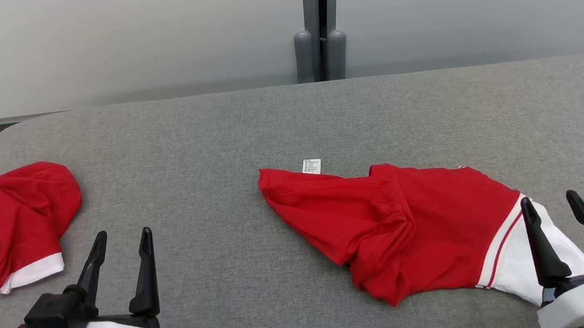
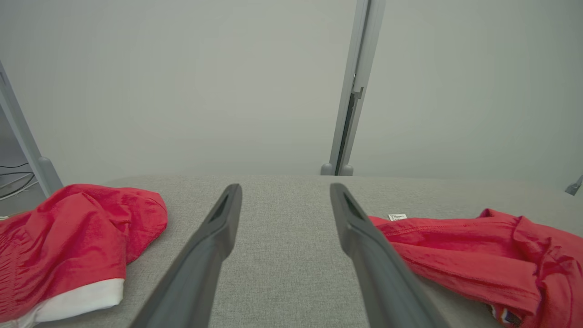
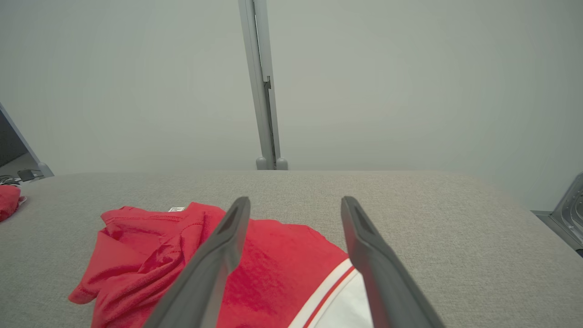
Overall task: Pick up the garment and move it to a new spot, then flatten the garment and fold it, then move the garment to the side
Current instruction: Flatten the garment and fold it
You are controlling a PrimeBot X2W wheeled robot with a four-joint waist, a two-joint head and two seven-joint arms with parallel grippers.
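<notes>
Head view: L gripper [image 1: 123,234] & R gripper [image 1: 548,197] are both gaping wide, holding nothing. Red/white garment [image 1: 409,217] is lying crumpled on grey table [image 1: 214,139], right of centre, white end by R gripper.
L wrist view: garment [image 2: 478,255] is lying at right, second red garment [image 2: 77,237] at left.
R wrist view: fingers [image 3: 214,269] are pointing over garment [image 3: 273,255].

It looks like a robot test room: a wide grey cloth table [image 1: 288,121] under the left gripper [image 1: 123,233] and right gripper [image 1: 548,196], plain pale wall panels [image 1: 98,43] and a grey metal post [image 1: 322,22] ahead.
</notes>
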